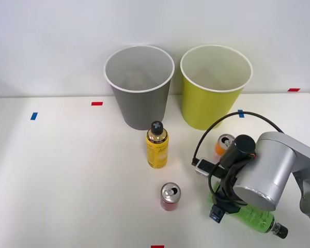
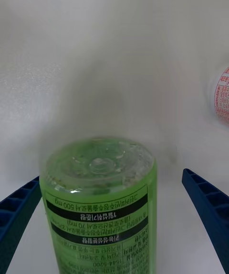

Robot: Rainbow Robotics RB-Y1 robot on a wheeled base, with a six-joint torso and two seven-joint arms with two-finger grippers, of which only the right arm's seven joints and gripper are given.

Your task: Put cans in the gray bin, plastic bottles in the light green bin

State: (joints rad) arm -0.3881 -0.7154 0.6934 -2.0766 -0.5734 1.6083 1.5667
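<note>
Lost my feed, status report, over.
Right end effector open, straddling green bottle lying on table. Not yet gripped. Orange-pink can nearby, not blocking.

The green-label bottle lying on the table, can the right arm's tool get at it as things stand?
Probably yes. The right tool is open, with a blue finger on each side of the green-label bottle, and nothing lies between them. The orange-pink can stands off to one side.

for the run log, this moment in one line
right pincer: open, straddling lying green bottle | yellow bottle, both cans: on table | bins: upright

Gray bin (image 1: 139,90) beside light green bin (image 1: 215,88), yellow bottle (image 1: 157,146) upright, red can (image 1: 170,196), green bottle (image 1: 256,220) lying under right arm (image 1: 271,170)
</note>
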